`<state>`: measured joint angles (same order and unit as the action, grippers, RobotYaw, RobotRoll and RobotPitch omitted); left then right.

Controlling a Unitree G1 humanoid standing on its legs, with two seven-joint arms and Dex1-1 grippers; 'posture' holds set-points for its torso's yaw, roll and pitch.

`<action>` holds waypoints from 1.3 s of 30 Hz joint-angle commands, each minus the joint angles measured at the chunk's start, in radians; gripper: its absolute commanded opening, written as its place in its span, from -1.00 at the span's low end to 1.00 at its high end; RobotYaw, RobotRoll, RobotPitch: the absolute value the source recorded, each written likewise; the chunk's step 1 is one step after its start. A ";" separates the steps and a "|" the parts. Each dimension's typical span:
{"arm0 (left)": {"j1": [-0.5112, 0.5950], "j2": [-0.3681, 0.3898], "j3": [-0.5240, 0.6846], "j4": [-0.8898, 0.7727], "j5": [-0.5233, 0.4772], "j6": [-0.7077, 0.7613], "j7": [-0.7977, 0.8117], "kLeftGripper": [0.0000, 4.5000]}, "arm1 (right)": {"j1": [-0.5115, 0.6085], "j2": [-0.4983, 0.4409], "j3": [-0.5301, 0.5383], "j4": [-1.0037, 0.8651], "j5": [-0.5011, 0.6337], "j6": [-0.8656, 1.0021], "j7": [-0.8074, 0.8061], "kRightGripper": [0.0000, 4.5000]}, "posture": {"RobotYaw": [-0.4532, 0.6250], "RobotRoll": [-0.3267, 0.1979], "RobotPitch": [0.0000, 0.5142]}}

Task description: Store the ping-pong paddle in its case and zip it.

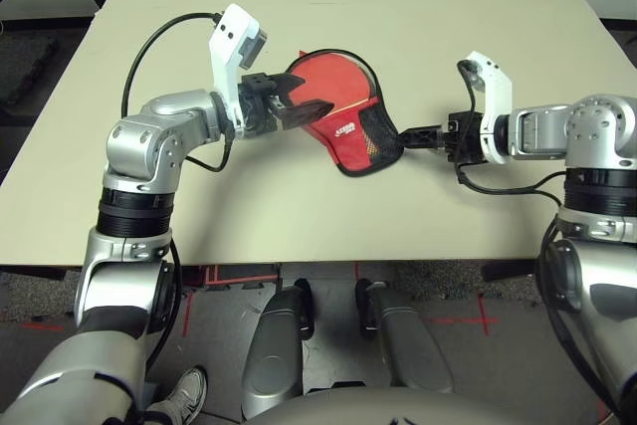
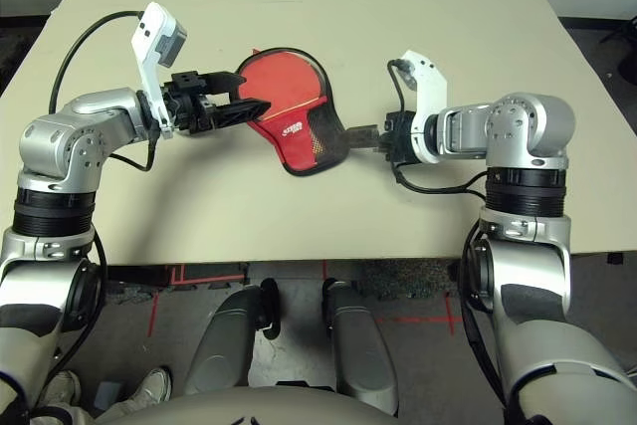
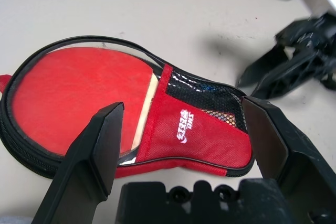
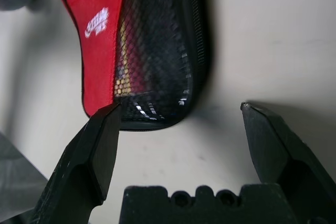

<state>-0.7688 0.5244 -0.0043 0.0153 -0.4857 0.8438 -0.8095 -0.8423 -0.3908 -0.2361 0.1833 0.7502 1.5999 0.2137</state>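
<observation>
Beige table point(image 1: 418, 67), mid-span: I have the case point(image 1: 343, 126) flat with the ping-pong paddle point(image 3: 68, 93) already inside, its long axis running from ten o'clock, the round end, to four o'clock, the mesh handle end. My left pincer point(image 1: 299, 106) hovers, fingers apart, over the round end. My right pincer point(image 1: 413, 134), fingers also apart, sits just beside the handle end, nearer the zip's run, I judge.

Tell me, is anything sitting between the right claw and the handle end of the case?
Nothing visible. The right claw is open and points at the mesh handle end of the case, with no bare table between them. The paddle is already inside the case.
</observation>
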 commanded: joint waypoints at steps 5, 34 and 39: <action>-0.002 0.009 0.001 -0.006 -0.008 0.011 -0.007 1.00 | -0.012 0.097 -0.070 0.084 0.011 0.015 -0.137 0.99 | -0.08 0.25 -0.07; 0.014 0.013 0.007 -0.010 0.000 0.004 0.010 1.00 | -0.108 0.177 -0.048 0.313 0.342 0.015 -0.396 -0.39 | -0.06 0.25 -0.04; 0.012 0.014 0.003 -0.006 0.002 0.001 0.009 1.00 | -0.057 0.124 0.038 0.266 0.501 0.015 -0.449 -1.00 | -0.07 0.25 -0.03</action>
<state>-0.7685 0.5287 -0.0002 0.0153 -0.4869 0.8486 -0.7982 -0.9325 -0.2519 -0.2393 0.4670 1.1920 1.5923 -0.2067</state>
